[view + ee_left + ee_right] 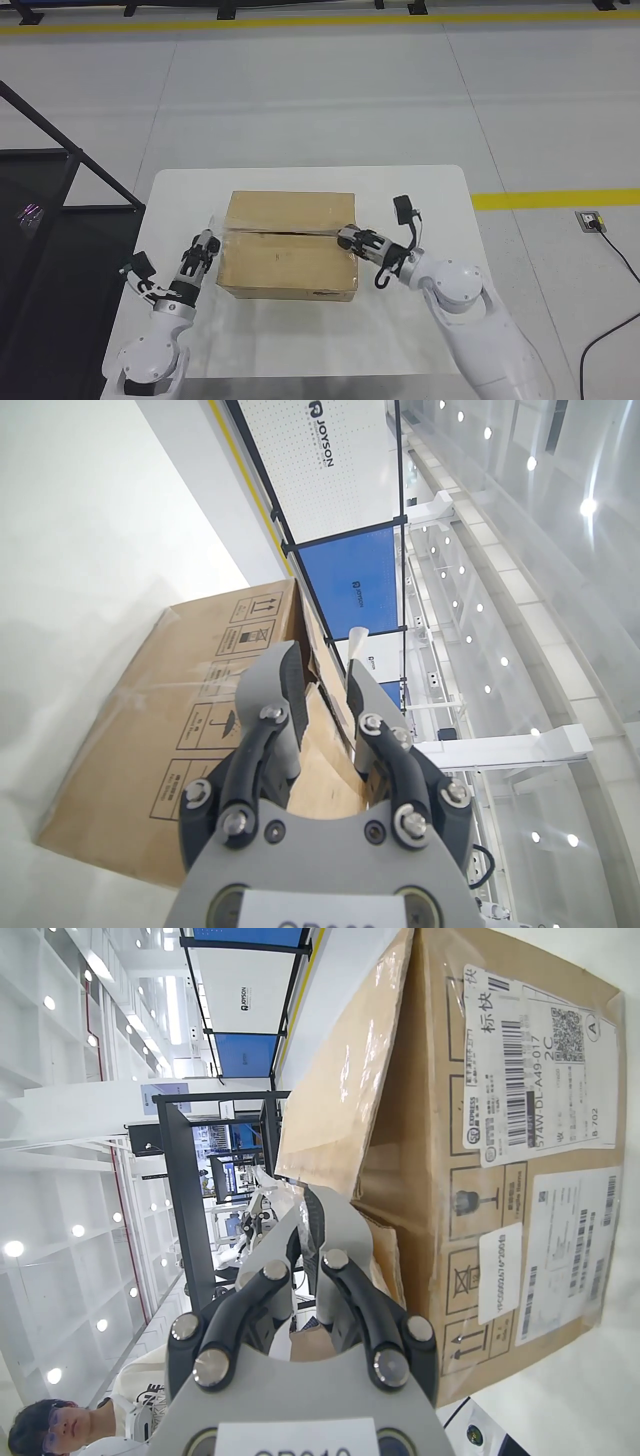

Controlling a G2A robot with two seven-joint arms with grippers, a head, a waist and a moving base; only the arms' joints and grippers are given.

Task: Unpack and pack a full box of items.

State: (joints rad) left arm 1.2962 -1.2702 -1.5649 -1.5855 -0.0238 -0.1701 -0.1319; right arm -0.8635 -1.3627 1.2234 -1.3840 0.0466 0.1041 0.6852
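A taped brown cardboard box [290, 250] stands in the middle of the white table [300, 185], flaps meeting along a centre seam. My left gripper [207, 243] is at its left end. In the left wrist view this gripper [322, 670] is open, one finger beside the printed end wall of the box [165, 710] and one above the top edge. My right gripper [347, 238] sits at the seam on the right end. There it [306, 1198] is shut on crinkled clear tape [295, 1195] beside the labelled wall of the box [500, 1153]. The far flap [340, 1078] is slightly raised.
A black metal frame [40, 130] stands off the table's left side. Bare tabletop runs in front of and behind the box. A cable and wall socket [590, 222] lie on the floor to the right.
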